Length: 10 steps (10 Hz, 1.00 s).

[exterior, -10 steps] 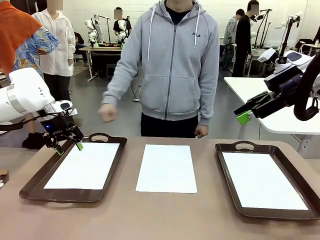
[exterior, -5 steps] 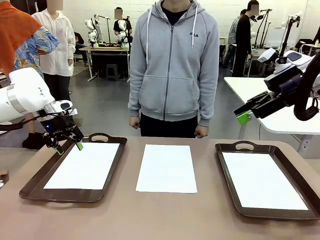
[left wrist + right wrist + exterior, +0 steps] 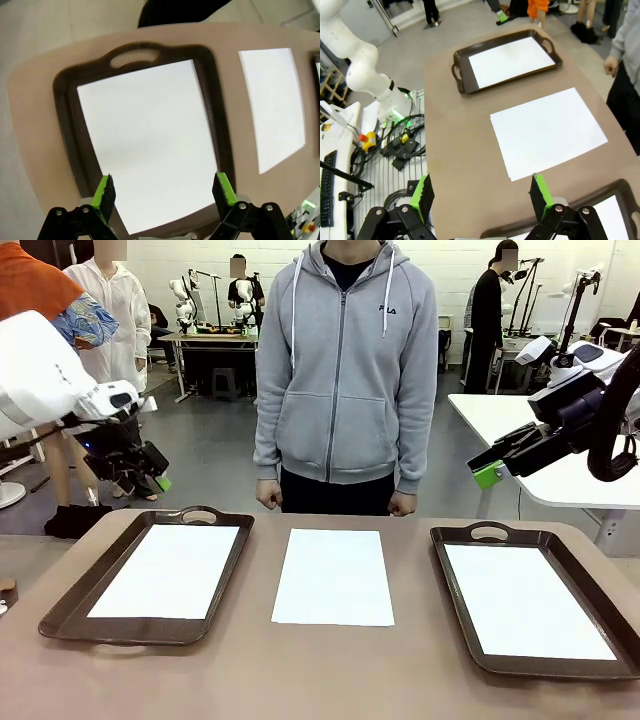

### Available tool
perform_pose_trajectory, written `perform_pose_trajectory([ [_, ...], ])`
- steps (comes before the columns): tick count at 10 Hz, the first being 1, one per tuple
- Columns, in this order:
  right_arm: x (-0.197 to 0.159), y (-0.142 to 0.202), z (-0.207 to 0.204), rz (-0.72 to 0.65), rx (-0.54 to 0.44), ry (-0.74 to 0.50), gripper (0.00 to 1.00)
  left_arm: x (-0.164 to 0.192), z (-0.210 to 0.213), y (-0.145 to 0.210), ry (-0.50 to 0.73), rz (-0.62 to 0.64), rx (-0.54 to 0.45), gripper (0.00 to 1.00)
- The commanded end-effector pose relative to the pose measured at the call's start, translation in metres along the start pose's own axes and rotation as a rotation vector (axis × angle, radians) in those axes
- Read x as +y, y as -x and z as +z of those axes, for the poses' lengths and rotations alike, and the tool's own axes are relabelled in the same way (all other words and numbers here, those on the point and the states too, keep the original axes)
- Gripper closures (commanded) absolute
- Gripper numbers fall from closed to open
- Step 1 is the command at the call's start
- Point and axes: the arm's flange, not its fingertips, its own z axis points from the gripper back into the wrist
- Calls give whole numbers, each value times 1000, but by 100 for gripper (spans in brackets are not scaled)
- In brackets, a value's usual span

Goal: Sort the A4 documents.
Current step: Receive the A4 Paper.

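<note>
Raised above the left tray, left end effector hangs released; right end effector seems released too.

One readable text from my side: a small dark "FILA" wordmark on the chest of the grey zip hoodie worn by the person facing me across the tabletop. Letters tiny, just legible, beside the zipper, near a white drawstring.
</note>
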Motion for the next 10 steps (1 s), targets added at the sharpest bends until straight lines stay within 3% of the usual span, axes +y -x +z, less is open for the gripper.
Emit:
perform_pose_trajectory([
  [1,1,1,-1,7,1,-1,0,6,31,35,162,-110,-95,0],
  [5,1,1,-1,7,1,-1,0,-14,102,44,287,-301,-389,0],
  [8,1,1,-1,7,1,-1,0,-51,118,54,264,-377,-523,0],
  [10,1,1,-1,7,1,-1,0,-62,117,65,255,-420,-539,0],
])
